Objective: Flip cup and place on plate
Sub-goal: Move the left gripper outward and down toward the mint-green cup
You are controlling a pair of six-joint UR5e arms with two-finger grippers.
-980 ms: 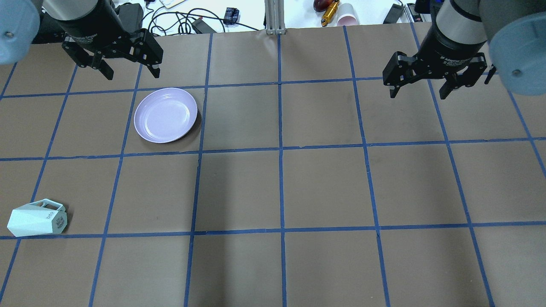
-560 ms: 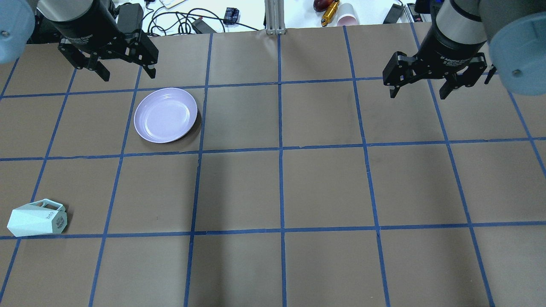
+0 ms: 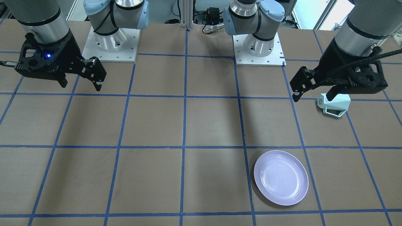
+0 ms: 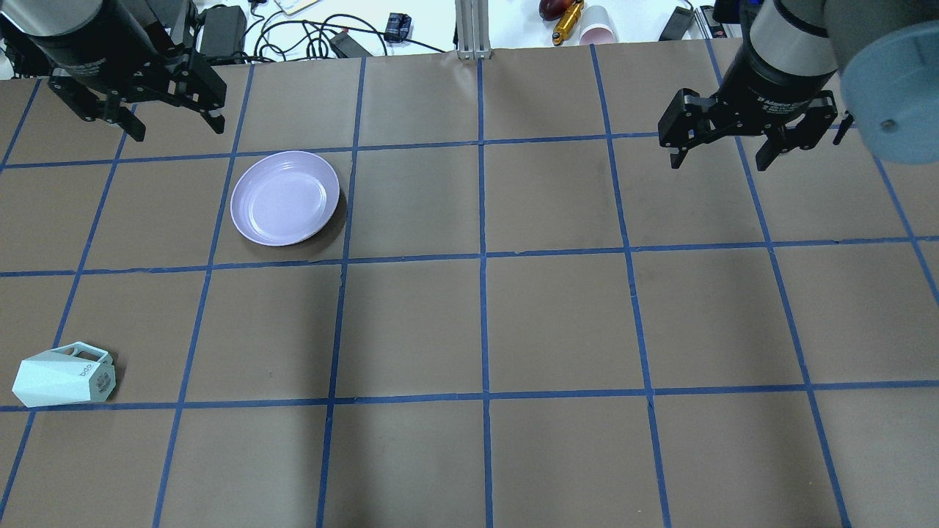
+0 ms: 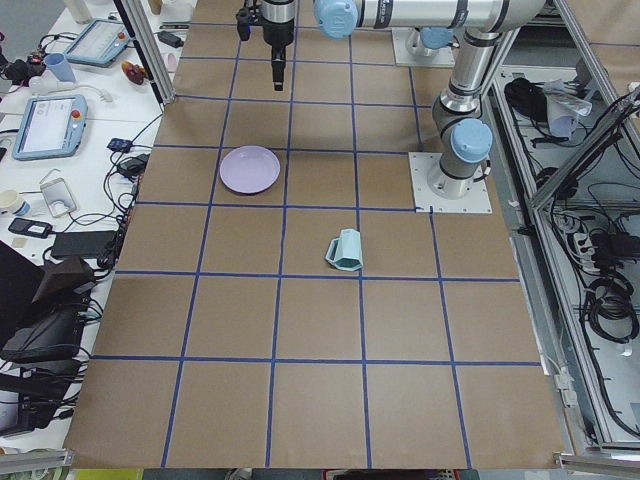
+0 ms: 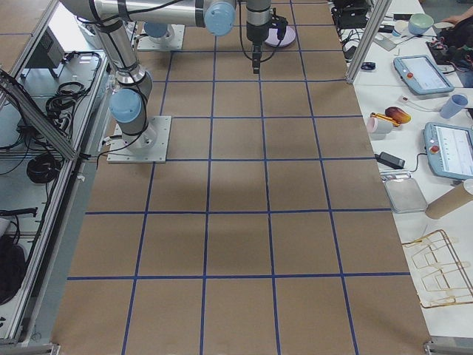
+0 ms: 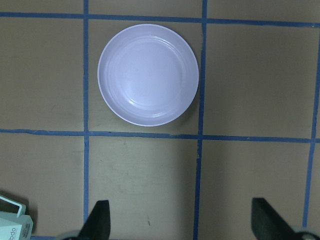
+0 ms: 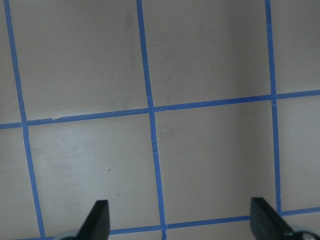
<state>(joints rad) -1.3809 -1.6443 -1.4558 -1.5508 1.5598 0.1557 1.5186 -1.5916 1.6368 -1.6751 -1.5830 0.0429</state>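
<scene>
The pale mint-green cup lies on its side near the table's near left corner; it also shows in the front view and at the left wrist view's bottom left corner. The lavender plate sits empty further in, and shows in the front view and the left wrist view. My left gripper is open and empty, held high on the near side of the plate, far from the cup. My right gripper is open and empty over the far right of the table.
Blue tape lines divide the brown table into squares. Beyond its far edge lie cables, a pink paper cup and an aluminium post. The two arm bases stand at the robot's side.
My left gripper has moved to the left in the overhead view, still open. The right arm, cup and plate have not moved.
</scene>
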